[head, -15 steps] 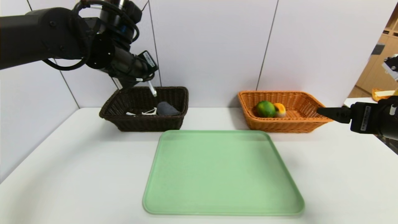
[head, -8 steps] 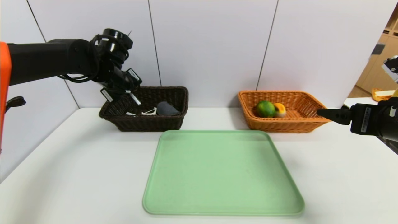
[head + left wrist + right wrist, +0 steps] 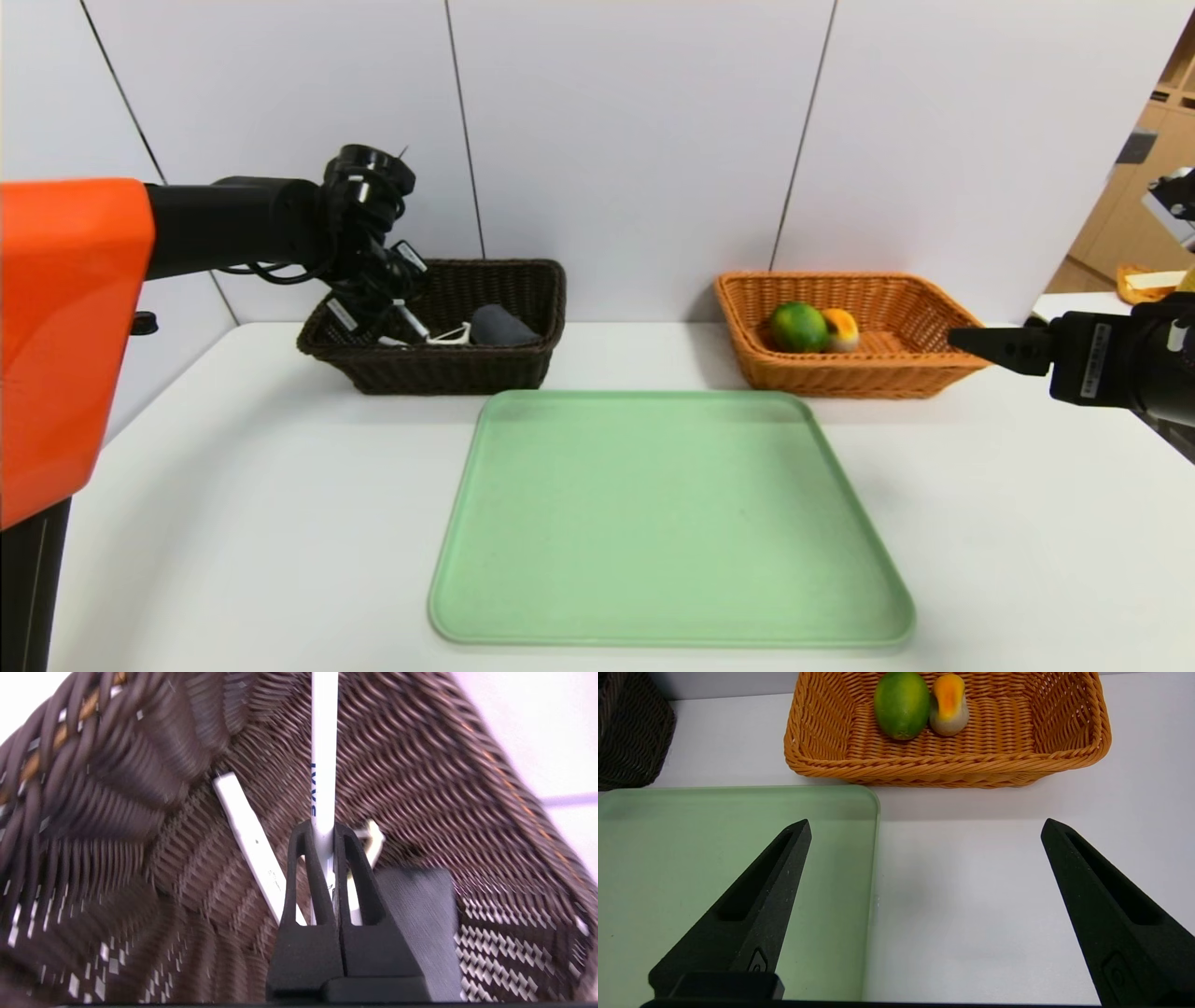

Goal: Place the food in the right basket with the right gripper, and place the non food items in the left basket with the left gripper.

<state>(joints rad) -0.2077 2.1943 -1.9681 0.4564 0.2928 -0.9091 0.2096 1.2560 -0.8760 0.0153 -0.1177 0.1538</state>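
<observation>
My left gripper is low inside the dark brown left basket, shut on a white pen that points into the basket. A second white pen, the rolled grey cloth and the white peeler lie in that basket. The green lime and the small gourd with the orange top sit in the orange right basket; both also show in the right wrist view, lime and gourd. My right gripper is open and empty, beside the orange basket's right end.
A bare pale green tray lies on the white table in front of both baskets. A white panelled wall stands right behind the baskets. Shelving shows at the far right.
My left gripper has come down and leftward with the pen, from above the dark basket's rim to inside its left part. The right arm has hardly moved.
</observation>
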